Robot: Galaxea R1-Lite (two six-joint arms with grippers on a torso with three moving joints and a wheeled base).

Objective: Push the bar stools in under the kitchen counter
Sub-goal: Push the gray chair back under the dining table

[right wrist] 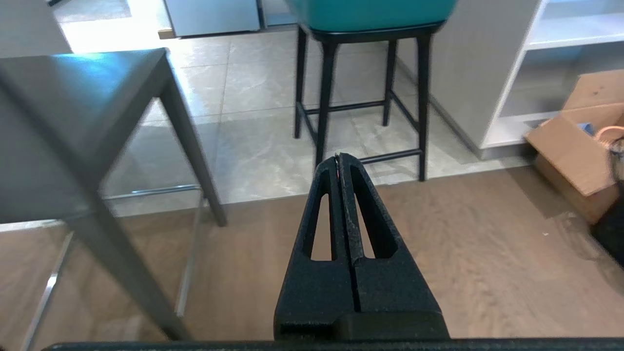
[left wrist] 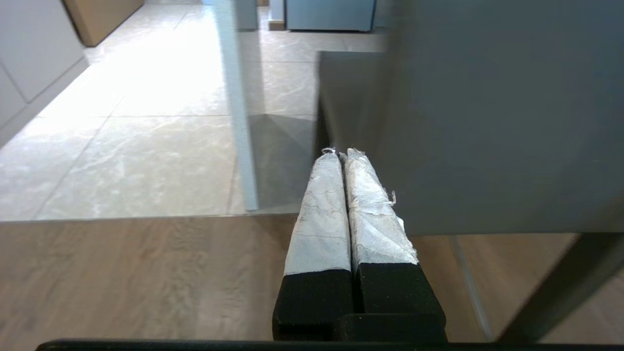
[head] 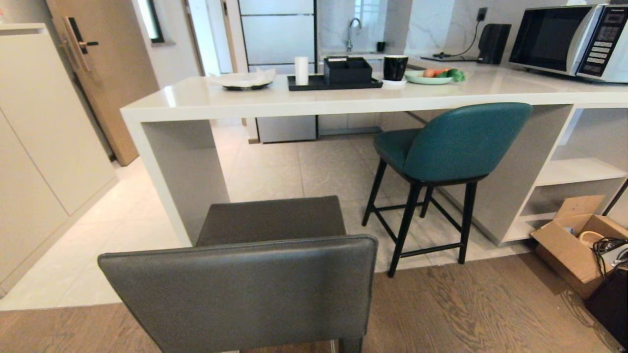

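Observation:
The grey square-backed bar stool [head: 245, 284] stands right in front of me on the wood floor, out from the kitchen counter [head: 304, 100]. The teal bar stool [head: 456, 142] stands to the right with its seat partly under the white top. Neither arm shows in the head view. My left gripper [left wrist: 340, 152] is shut with nothing between its taped fingers, low beside the grey stool [left wrist: 487, 122]. My right gripper [right wrist: 339, 156] is shut and empty too, pointing at the teal stool's black legs [right wrist: 324, 97], with the grey stool [right wrist: 78, 122] beside it.
An open cardboard box [head: 574, 245] with cables sits on the floor at the right, by the counter's shelf cubbies [head: 574, 171]. On the counter are a tray [head: 333, 83], a plate, a mug and a microwave [head: 569, 41]. White cabinets [head: 44, 147] line the left.

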